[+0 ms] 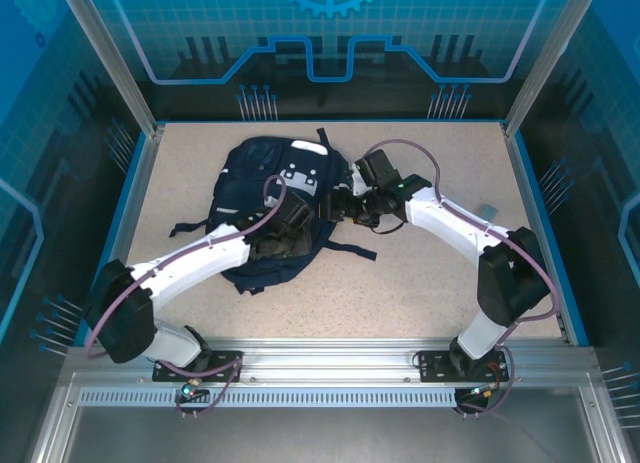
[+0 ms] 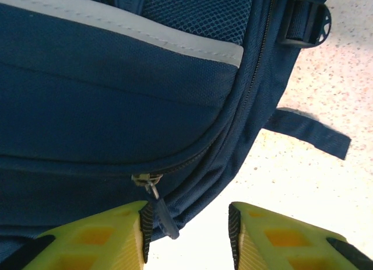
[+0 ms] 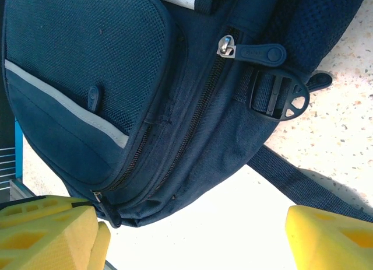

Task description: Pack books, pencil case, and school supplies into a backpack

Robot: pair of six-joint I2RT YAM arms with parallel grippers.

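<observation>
Backpack near the table's far edge: a zip pull is straddled by the narrowly parted left gripper, presumably to work the zip, while the right gripper is held wide.

The backpack is made of matt navy woven cloth, with a pocket panel of open mesh and a smooth pale-grey trim band. Its zip slider is shiny metal, and the buckle is moulded in dark, faintly glossy plastic. The surface is finished in matt speckled beige. The left tool and right tool are fingered in matt yellow plastic.
</observation>
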